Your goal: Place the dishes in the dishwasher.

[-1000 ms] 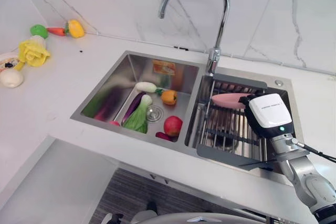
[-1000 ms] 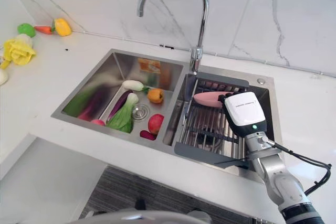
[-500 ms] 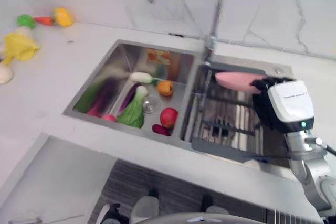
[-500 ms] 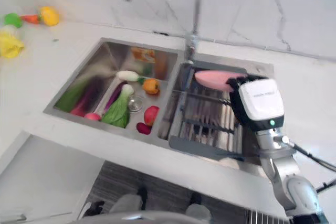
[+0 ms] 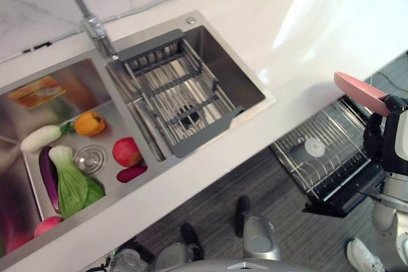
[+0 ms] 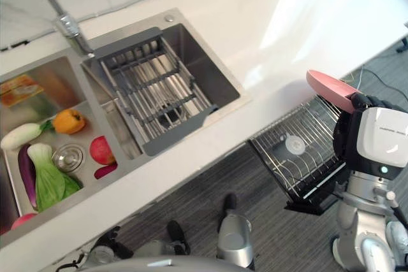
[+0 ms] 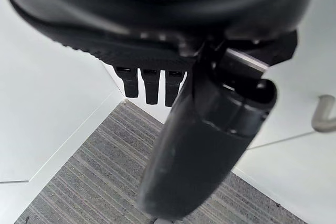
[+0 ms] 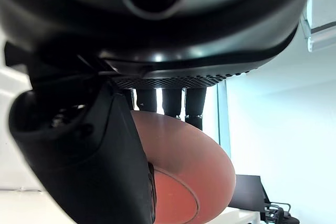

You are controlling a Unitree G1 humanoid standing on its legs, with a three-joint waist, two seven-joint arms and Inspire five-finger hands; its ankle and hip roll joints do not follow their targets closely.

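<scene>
The right robot hand grips a pink plate, thumb and fingers clamped on its rim, and holds it out past the edge of the white worktop, above the open dishwasher rack pulled out over the grey floor. In the right wrist view the plate sits between the dark thumb and the row of fingers. The left robot hand hangs over striped flooring with its fingers loosely extended, holding nothing. On the worktop, the double sink carries a grey drying rack in one basin, while the other holds vegetables and fruit, among them a red apple, an orange pepper and a green bok choy.
</scene>
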